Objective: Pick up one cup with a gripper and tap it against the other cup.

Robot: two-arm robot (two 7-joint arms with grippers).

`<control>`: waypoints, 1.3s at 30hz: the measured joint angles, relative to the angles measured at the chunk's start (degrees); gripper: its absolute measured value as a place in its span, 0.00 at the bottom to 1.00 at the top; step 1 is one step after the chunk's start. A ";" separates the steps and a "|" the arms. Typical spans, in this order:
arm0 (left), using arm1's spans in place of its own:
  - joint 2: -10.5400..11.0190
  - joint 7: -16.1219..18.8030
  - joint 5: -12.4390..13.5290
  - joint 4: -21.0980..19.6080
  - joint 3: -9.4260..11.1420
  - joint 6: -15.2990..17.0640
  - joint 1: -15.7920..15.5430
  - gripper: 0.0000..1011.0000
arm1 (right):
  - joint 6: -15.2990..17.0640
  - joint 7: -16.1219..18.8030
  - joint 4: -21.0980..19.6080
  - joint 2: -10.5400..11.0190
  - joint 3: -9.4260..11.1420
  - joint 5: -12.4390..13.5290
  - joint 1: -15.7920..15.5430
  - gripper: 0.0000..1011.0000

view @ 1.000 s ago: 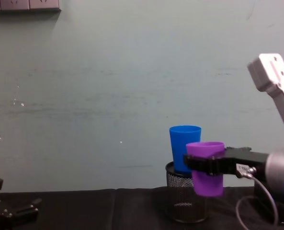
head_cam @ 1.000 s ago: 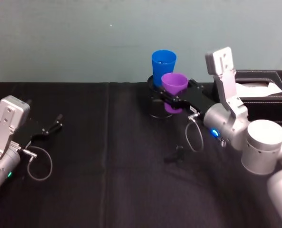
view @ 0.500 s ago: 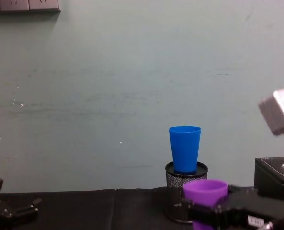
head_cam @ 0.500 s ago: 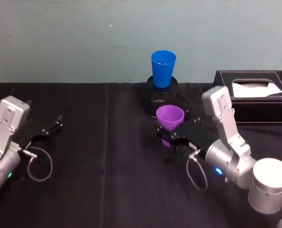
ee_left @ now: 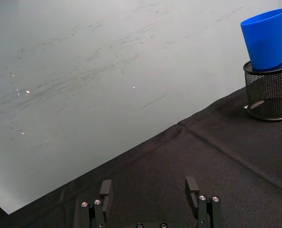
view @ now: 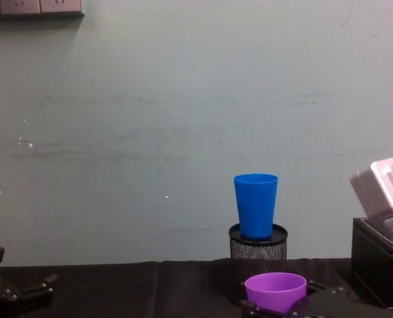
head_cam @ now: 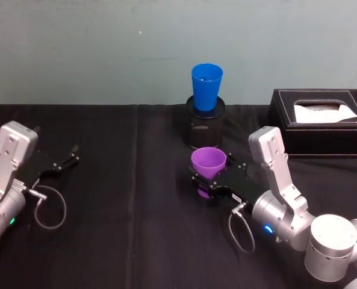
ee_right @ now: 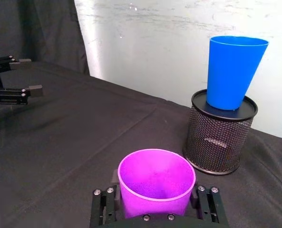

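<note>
My right gripper [head_cam: 207,185] is opening around the upright purple cup [head_cam: 208,167], low over mid-surface, setting it down on the table.

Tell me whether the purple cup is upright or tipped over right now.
Upright. The purple cup sits mouth-up in the right tool, its round rim level and its inside empty.

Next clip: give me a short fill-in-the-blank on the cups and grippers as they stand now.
1. The right gripper is opening around the ____ cup.
2. The blue cup stands upright on top of the black mesh ____.
3. The left gripper has its fingers ____ and holds nothing.
4. The two cups are ____ each other, not touching.

Missing words: purple; pen holder; open; apart from
</note>
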 joint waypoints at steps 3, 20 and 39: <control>0.00 0.00 0.00 0.00 0.00 0.00 0.00 0.99 | 0.28 0.00 -0.03 -0.04 0.04 0.05 0.03 0.83; 0.00 0.00 0.00 0.00 0.00 0.00 0.00 0.99 | 3.95 -4.08 -8.63 0.89 4.13 0.48 -1.95 0.99; 0.00 0.00 0.00 0.00 0.00 0.00 0.00 0.99 | 11.09 -18.37 -8.26 -2.77 8.77 -7.96 -2.88 0.99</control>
